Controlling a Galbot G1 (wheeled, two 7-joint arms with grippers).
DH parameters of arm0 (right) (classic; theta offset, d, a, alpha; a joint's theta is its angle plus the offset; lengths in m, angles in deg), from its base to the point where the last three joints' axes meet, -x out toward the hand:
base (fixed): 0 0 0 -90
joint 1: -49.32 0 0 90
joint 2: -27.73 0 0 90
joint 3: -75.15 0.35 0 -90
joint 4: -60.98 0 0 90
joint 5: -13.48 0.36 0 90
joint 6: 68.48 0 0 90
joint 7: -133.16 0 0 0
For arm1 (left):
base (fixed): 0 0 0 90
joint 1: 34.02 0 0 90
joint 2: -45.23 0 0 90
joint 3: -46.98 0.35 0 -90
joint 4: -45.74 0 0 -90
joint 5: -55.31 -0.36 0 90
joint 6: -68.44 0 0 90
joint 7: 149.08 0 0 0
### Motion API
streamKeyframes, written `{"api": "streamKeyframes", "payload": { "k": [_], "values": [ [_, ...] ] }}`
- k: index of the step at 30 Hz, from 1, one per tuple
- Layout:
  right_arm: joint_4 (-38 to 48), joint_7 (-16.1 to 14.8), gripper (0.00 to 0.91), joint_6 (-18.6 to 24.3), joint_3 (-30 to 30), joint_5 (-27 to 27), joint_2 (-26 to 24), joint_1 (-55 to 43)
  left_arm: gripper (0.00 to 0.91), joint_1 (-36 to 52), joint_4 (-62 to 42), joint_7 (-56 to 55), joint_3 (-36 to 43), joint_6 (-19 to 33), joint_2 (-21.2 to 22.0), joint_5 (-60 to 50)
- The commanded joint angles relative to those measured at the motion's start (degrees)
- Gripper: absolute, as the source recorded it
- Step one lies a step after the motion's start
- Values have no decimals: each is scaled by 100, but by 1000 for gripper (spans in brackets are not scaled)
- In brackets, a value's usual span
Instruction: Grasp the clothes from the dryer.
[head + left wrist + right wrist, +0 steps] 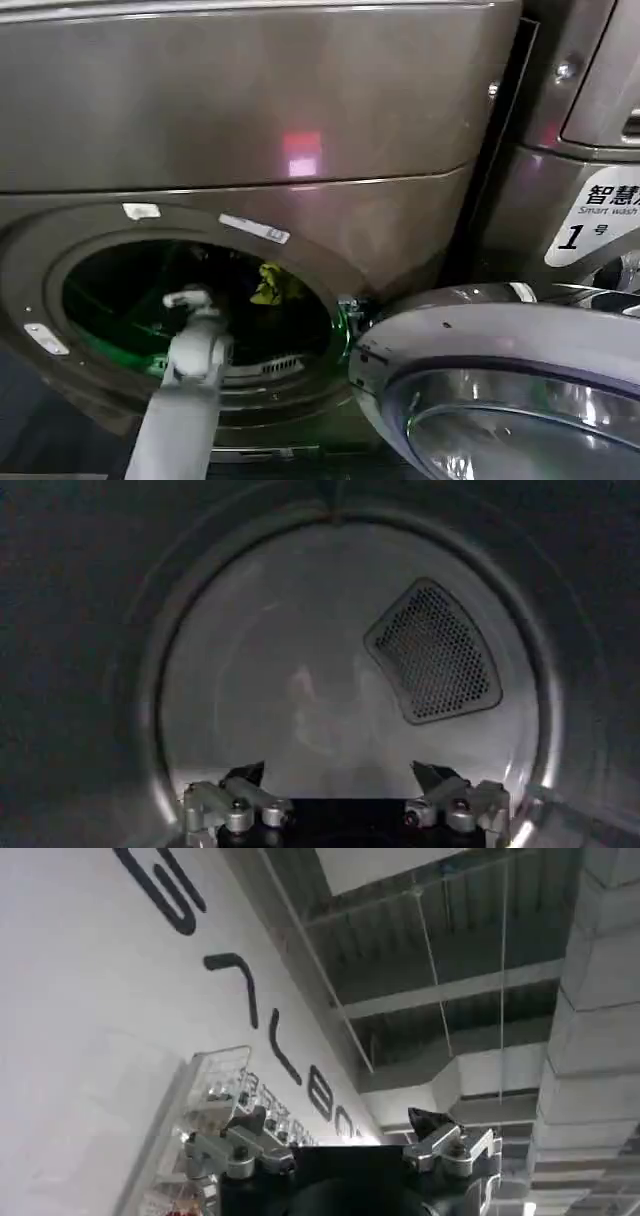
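Head view: left gripper [186,298] reaches into the dryer [250,120] porthole, left of the yellow-green clothes [277,285]. Its jaws stand released, empty. Right gripper [340,1138] points at the ceiling, jaws released.

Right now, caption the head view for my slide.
Left arm reaching through the dryer porthole, open door swung right, yellow-green clothes visible inside.

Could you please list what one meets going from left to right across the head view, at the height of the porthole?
Porthole rim of the dryer → left gripper reaching into the drum → yellow-green clothes → open glass door.
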Motion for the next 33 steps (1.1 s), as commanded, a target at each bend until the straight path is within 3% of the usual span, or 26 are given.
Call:
{"api": "streamKeyframes", "payload": {
  "k": [1, 6, 9, 14, 21, 33],
  "values": [
    [9, -11, 907, 6, 11, -7, 26, 1, 907, 1500, -1965, 2736, 283, -124, -425, -1907],
    [-19, -19, 907, 14, 22, -6, 47, 12, 907, 2256, -3435, 4020, 239, 1039, -341, -3093],
    [-21, -22, 907, 19, 51, -5, 87, 51, 907, 2570, -3764, 4273, 151, 1273, -249, -4098],
    [-24, -38, 907, 26, 144, 6, 134, 134, 907, 3065, -4211, 4575, 154, 1419, -226, -5658],
    [-66, -44, 907, 25, 184, 22, 206, 161, 907, 3362, -4484, 4672, 350, 1889, -332, -7015],
    [-169, -57, 907, 12, 119, 25, 211, 112, 907, 3332, -4696, 4741, 834, 1757, -313, -7339]
  ]
}}
